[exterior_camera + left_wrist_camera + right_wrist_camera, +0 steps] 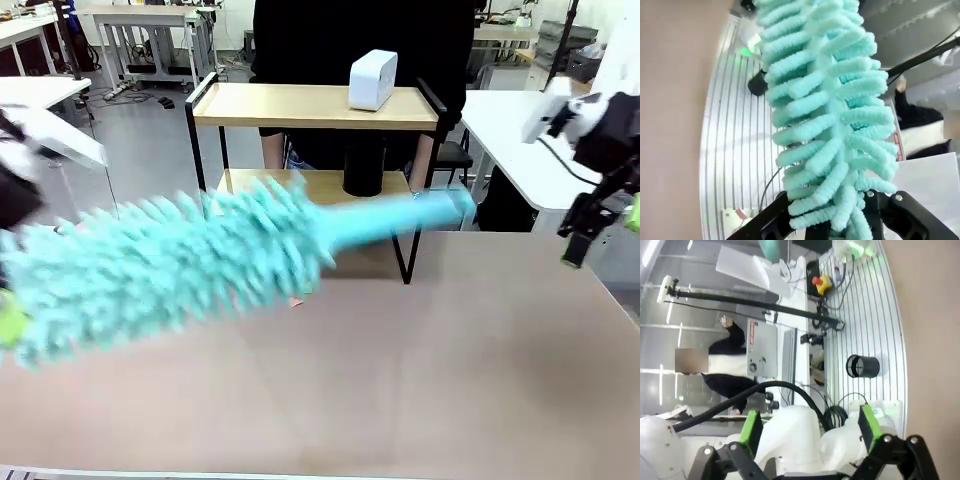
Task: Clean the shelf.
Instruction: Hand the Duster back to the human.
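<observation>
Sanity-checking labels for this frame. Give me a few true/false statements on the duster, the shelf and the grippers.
1. The left gripper is shut on the fluffy turquoise chenille duster. True.
2. The duster's handle points toward the robot's left. False: its handle end points toward the robot's right.
3. A small white box sits on the top board of the two-tier wooden shelf with the black metal frame. True.
4. The right gripper holds a cloth. False: its green pads stand apart with nothing between them.
5. A black cylinder stands on the top board. False: it stands on the lower board.
</observation>
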`<action>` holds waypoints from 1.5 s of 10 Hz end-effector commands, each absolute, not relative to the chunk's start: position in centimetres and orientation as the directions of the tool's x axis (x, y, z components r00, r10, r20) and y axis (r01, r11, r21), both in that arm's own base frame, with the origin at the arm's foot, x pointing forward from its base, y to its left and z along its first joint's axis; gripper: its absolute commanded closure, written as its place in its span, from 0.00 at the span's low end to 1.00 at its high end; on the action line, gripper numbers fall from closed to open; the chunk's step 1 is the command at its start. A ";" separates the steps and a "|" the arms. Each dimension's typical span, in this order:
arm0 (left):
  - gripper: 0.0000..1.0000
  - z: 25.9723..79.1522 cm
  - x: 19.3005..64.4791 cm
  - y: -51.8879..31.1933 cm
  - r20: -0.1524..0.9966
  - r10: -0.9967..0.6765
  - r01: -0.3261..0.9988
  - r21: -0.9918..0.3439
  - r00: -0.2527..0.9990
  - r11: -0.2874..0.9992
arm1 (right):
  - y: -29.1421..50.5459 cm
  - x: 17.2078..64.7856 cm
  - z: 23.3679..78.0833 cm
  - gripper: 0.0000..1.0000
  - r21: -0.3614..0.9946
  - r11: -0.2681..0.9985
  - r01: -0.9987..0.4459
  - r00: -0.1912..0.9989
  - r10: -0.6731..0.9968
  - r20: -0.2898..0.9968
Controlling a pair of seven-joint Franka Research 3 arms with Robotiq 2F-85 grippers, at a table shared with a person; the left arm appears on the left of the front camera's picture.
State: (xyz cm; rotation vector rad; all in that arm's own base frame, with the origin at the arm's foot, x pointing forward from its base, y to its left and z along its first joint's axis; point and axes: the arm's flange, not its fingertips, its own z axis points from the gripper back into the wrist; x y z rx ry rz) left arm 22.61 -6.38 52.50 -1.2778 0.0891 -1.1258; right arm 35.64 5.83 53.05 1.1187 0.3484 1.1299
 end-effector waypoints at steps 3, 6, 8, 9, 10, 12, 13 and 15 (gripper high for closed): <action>1.00 55.7 22.0 6.7 0.620 -0.251 0.630 -0.775 0.743 -0.053 | 3.1 35.1 52.8 0.00 0.868 -0.053 -0.493 0.546 0.759 0.356; 1.00 54.2 24.9 12.1 0.605 0.008 0.603 -0.793 0.796 -0.084 | 2.9 34.9 51.9 0.00 0.878 -0.053 -0.476 0.583 0.729 0.360; 1.00 51.6 27.4 13.1 0.522 0.084 0.528 -0.847 0.849 -0.067 | 3.1 35.2 51.7 0.00 0.863 -0.042 -0.504 0.533 0.770 0.349; 1.00 50.2 28.7 13.4 0.474 0.128 0.482 -0.875 0.871 -0.046 | 3.1 35.2 51.7 0.00 0.863 -0.042 -0.504 0.533 0.770 0.349; 1.00 48.8 29.6 13.7 0.438 0.164 0.450 -0.892 0.884 -0.041 | 3.1 35.2 51.7 0.00 0.863 -0.042 -0.504 0.533 0.770 0.349; 1.00 46.9 30.8 13.6 0.392 0.176 0.404 -0.914 0.903 -0.036 | 3.1 35.2 51.7 0.00 0.863 -0.042 -0.504 0.533 0.770 0.349; 1.00 46.2 31.3 13.3 0.377 0.188 0.387 -0.922 0.907 -0.016 | 3.1 35.2 51.7 0.00 0.863 -0.042 -0.504 0.533 0.770 0.349; 1.00 45.6 32.0 12.6 0.363 0.168 0.369 -0.930 0.917 -0.004 | 3.1 35.2 51.7 0.00 0.863 -0.042 -0.504 0.533 0.770 0.349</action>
